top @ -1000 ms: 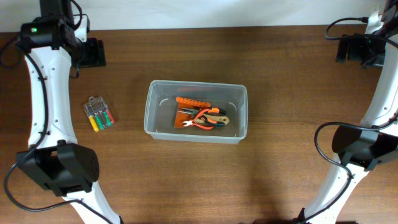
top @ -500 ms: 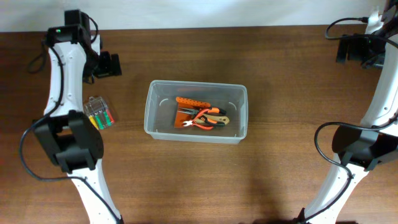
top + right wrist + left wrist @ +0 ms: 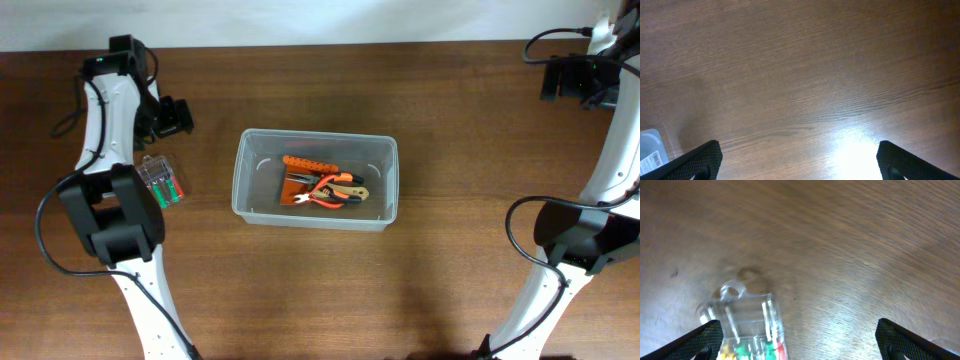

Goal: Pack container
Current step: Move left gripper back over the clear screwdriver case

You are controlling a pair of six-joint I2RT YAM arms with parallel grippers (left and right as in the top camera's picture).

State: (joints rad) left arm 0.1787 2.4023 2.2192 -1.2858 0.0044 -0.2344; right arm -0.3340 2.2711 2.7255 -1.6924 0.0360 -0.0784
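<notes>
Left tool (image 3: 173, 119): hangs over the far-left part of the desk (image 3: 460, 130), just beyond the screwdriver case (image 3: 162, 181). In the left wrist view its tool (image 3: 800, 340) has both fingertips (image 3: 707, 336) at the bottom corners with a wide gap between them, so it's open and nothing is held. Bare wood and the screwdriver case show in the gap.

Screwdriver case: small, clear, lying flat on the desk, left of the container and well apart from it. Yellow, green and red handles show inside. In the left wrist view the case (image 3: 747, 325) sits low in the frame, towards the left fingertip, hanging loop pointing away from the camera. The view is blurred, and I can't tell whether the fingertip touches it.

Container (image 3: 241, 180): large clear tub, mid-desk, upright, long side running left-right. Neither arm touches it. Contents lie in the middle to right part of its floor: an orange bit strip (image 3: 310, 162) towards the far wall, orange-handled pliers (image 3: 325, 194) on top of a small heap of other hand tools I can't make out.

Right tool (image 3: 566, 78): parked at the far-right corner, well apart from the container. In the right wrist view the tool (image 3: 800, 160) is spread wide and empty over bare wood with a light glare. A clear plastic corner with a barcode label (image 3: 651, 146) shows at the lower left edge; can't tell what it belongs to.
</notes>
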